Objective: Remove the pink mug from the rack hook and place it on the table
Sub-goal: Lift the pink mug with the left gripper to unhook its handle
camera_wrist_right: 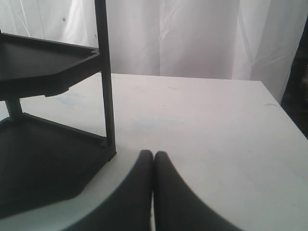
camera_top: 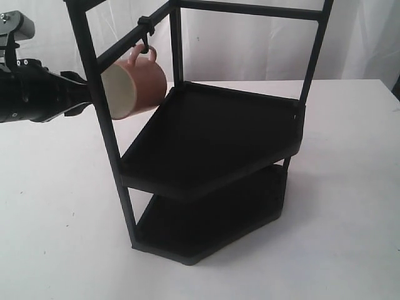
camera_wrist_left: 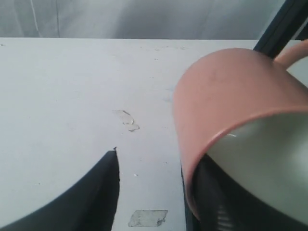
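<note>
The pink mug hangs by its handle from the rack hook on a slanted bar of the rack, its cream mouth turned to the left. My left gripper is at that mouth, partly behind a rack post. In the left wrist view the gripper is open; one finger is off to the side over the table, the other finger shows in the mouth of the mug, with the rim between them. My right gripper is shut and holds nothing.
The rack's two dark shelves take up the middle of the white table. A rack post and the lower shelf stand close beside my right gripper. A white curtain hangs behind. A small tape patch is on the tabletop.
</note>
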`<state>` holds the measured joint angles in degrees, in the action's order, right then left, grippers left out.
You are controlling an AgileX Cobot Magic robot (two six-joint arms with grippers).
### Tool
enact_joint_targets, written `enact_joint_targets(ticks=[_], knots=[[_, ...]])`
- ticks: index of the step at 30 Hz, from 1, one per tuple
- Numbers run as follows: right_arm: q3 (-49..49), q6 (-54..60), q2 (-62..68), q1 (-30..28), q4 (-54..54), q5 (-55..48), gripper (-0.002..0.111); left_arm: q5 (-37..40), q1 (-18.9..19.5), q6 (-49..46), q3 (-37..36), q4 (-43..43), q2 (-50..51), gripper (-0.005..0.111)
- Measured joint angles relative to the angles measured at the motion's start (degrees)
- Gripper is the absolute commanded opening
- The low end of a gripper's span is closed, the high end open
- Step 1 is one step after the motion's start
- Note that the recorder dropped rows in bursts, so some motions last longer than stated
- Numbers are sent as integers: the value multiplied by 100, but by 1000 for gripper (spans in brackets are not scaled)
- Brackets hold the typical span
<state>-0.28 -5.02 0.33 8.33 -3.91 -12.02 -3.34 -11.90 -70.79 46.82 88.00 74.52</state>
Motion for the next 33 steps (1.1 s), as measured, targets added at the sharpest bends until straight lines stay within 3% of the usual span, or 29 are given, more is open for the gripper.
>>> enact_joint_targets(ticks=[33], knots=[[0, 0, 0, 0, 0, 0, 0, 820, 0, -273, 632, -671, 520, 51]])
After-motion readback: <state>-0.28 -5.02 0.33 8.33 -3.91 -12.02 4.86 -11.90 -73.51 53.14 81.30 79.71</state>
